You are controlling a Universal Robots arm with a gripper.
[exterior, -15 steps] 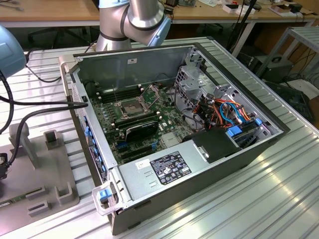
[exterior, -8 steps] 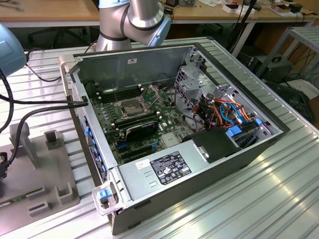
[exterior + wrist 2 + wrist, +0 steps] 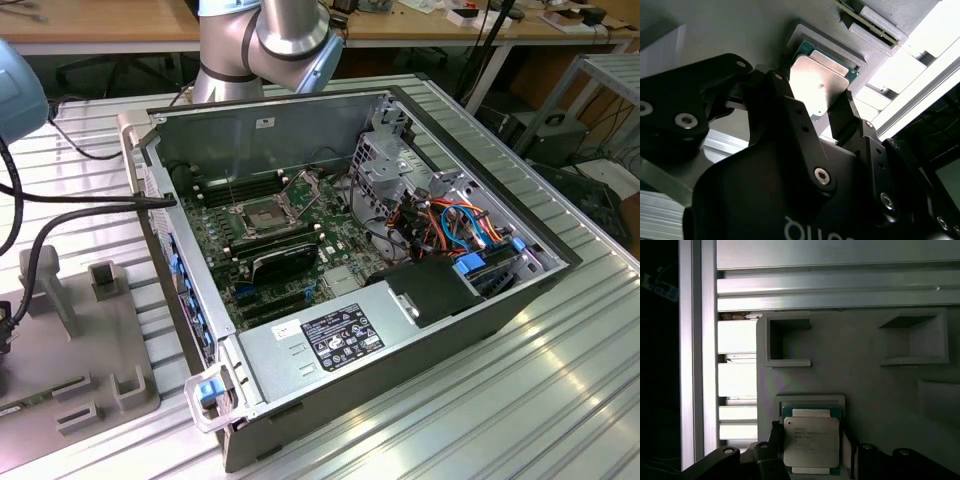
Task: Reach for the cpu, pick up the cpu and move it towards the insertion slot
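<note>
Squarely straddled, flat silver-lidded cpu [image 3: 811,442] (green-edged), seated in matte grey holder [image 3: 865,385], black gripper [image 3: 812,437] closed on its edges

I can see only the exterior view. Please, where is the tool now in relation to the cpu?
Observer: In both wrist views the black tool is directly over the cpu, a thin square silver chip with green edges.
Operator: Is it lifted already?
Observer: No, it lies flat in a recess of the pale grey moulded fixture plate.
Operator: And the grip?
Observer: The fingers are closed on the chip, one on each side.
</note>
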